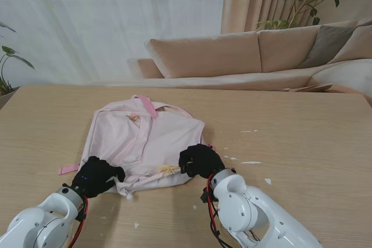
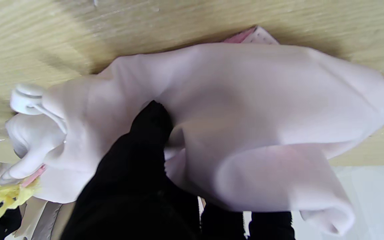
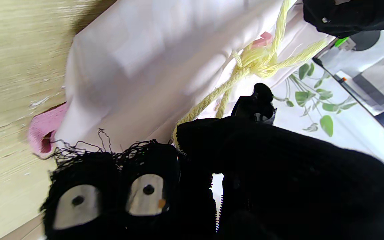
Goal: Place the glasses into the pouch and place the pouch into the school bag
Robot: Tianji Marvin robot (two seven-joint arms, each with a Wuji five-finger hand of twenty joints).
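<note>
The pale pink school bag (image 1: 145,143) lies flat on the wooden table (image 1: 302,132), its pink handle (image 1: 148,105) on the far side. My left hand (image 1: 96,175), in a black glove, is shut on the bag's near left edge; in the left wrist view its fingers (image 2: 138,173) pinch a fold of the pink fabric (image 2: 245,100). My right hand (image 1: 200,161) sits at the near right edge, closed on a yellow cord (image 1: 168,169) tied to the bag; the cord (image 3: 252,63) runs into its fingers (image 3: 245,166). No glasses or pouch show in any view.
A pink strap (image 1: 68,169) sticks out on the bag's left side. A white cord stopper (image 2: 25,100) hangs at the bag's near edge. White flecks (image 1: 251,162) dot the table to the right. A beige sofa (image 1: 232,56) stands beyond the table's far edge.
</note>
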